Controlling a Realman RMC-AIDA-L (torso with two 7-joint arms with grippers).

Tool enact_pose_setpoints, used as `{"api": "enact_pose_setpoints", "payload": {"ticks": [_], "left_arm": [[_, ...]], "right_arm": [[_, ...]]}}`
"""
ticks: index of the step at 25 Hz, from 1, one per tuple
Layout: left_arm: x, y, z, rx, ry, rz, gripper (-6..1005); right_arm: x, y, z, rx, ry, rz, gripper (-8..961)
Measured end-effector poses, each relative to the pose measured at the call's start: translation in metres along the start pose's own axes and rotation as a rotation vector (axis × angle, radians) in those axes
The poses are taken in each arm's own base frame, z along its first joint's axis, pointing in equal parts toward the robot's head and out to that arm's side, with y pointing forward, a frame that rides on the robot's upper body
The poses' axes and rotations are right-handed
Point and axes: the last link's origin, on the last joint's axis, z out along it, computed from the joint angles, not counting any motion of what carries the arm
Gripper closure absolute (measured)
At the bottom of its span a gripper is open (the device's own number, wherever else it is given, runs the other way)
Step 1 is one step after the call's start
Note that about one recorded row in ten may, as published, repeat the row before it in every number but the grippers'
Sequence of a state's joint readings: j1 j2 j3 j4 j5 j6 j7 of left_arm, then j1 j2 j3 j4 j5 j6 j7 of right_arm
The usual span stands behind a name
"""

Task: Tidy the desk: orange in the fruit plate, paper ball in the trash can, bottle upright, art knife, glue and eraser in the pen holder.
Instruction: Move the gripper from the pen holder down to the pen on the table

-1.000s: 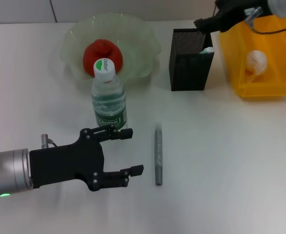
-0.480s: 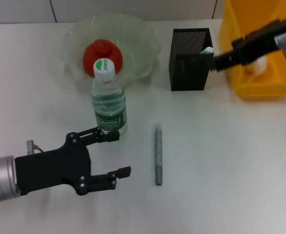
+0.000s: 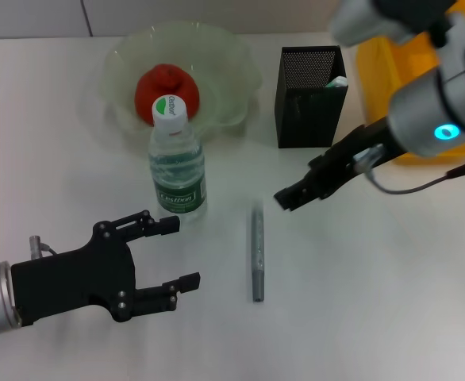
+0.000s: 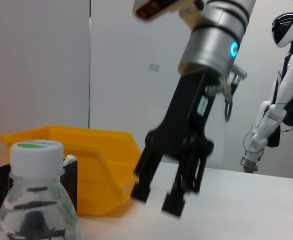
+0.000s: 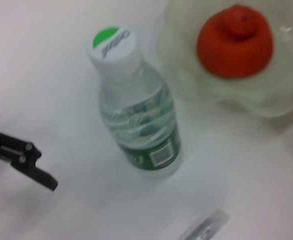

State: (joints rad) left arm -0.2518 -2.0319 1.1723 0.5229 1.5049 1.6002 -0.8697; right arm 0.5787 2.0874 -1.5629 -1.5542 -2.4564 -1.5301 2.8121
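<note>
A small clear plastic bottle [image 3: 177, 163] with green label and white cap (writing unreadable) is seen upright before the pale green scalloped glass fruit plate [image 3: 240, 75], in which the lumpy red-orange orange [image 3: 159, 86] lies. Near the bottle, the left gripper [image 3: 173, 252] is spread apart; the right gripper [image 3: 284, 198] is held above a grey art knife [image 3: 257, 252], fingers apart.

orange [image 3: 164, 87]: I read it as red-orange, sitting upper left of the head frame
fruit plate [image 3: 232, 75]: pale green, see-through
bottle [image 3: 176, 163]: clear body, green label with white print, white cap with a green mark
pen holder [image 3: 308, 99]: black mesh, upper centre
trash can [image 3: 387, 87]: bright yellow, upper right
left gripper [image 3: 169, 252]: matte black on a silver wrist, lower left
right gripper [image 3: 284, 198]: black, below a grey arm with a cyan light
art knife [image 3: 257, 254]: I see dull grey, speckled
desk [image 3: 359, 302]: plain white
</note>
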Motion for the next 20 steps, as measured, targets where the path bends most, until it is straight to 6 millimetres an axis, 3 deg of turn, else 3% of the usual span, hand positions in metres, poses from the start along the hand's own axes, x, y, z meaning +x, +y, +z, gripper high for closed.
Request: {"api": "enact_pose_setpoints", "payload": {"ticks": [3,6,13,20], "left_arm": [[-0.001,0.000,0.000,0.001,-0.001,-0.002,213],[-0.002,0.000,-0.002,0.009,-0.008,-0.006,213],[-0.006,0.001,-0.006,0.025,-0.019,-0.013,213],[-0.009,0.003,-0.011,0.041,-0.035,-0.003,214]], "right_arm": [[-0.003,0.006,0.023,-0.010,0.046,-0.030,196],[-0.006,0.008,0.031,-0.013,0.073,-0.043,196],[-0.011,0.012,0.034,-0.018,0.076,-0.064,196],[-0.004,0.021,0.044,-0.026,0.114,-0.093,197]]}}
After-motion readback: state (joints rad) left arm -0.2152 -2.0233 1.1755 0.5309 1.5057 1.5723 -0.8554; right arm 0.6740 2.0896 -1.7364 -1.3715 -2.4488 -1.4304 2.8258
